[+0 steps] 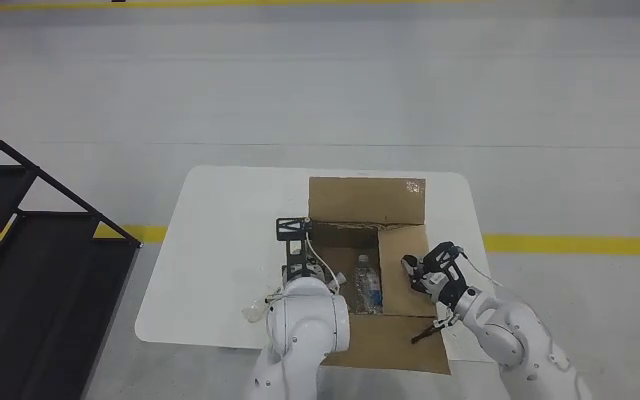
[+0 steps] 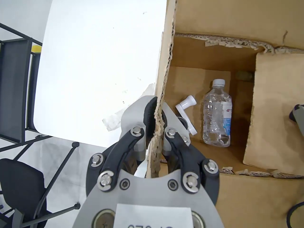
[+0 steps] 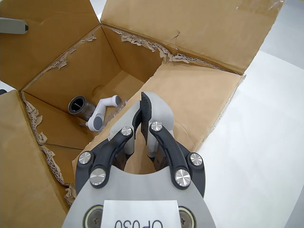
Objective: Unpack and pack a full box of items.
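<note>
Left arm (image 1: pixel 305 322) and right arm (image 1: pixel 520 335): smooth white shells, rounded at the joints. Black cable (image 1: pixel 432 330) beside the right forearm. Left gripper (image 2: pixel 158 110) and right gripper (image 3: pixel 142 110) of similar build: light grey metal base plate (image 3: pixel 142 186), black curved linkage bars (image 3: pixel 111 148), silver pins (image 3: pixel 182 176), with retaining clips and hex-socket screws (image 2: pixel 125 184) only on the left one. Pale grey fingers (image 3: pixel 161 112) faced with ribbed black pads (image 3: pixel 147 105). Bears a white label (image 3: pixel 141 213) with black print on each plate, flanked by two brass-toned cross-head screws (image 3: pixel 93 217). Pin heads brightly polished; plate edge curves in a notch between the bars.

Bottle (image 3: pixel 119 106) in plain view beside right flap (image 3: pixel 194 100); dark lump (image 2: pixel 243 75) unidentifiable.
</note>
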